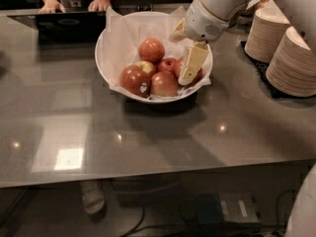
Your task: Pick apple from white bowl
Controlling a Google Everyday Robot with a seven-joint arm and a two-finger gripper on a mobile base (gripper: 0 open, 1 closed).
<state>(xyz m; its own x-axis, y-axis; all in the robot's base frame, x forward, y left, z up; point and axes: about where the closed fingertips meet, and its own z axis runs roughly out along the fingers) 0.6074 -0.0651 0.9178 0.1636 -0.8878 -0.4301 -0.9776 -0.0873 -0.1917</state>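
Observation:
The white bowl (111,68), lined with crinkled white paper, sits on the grey counter and holds several apples. A large round red apple (151,50) lies at the back. A darker red stickered apple (133,79) is at the front left, with a small yellow-green apple (146,66) behind it. Two more red apples (164,84) lie in the middle. My gripper (188,73) reaches down into the bowl's right side. It stands against another red apple (198,76) and hides most of it.
Two stacks of beige paper plates (291,58) stand at the right on a black mat. A dark tray (64,26) lies behind the bowl at the left. A person's hands (98,5) rest at the counter's far edge.

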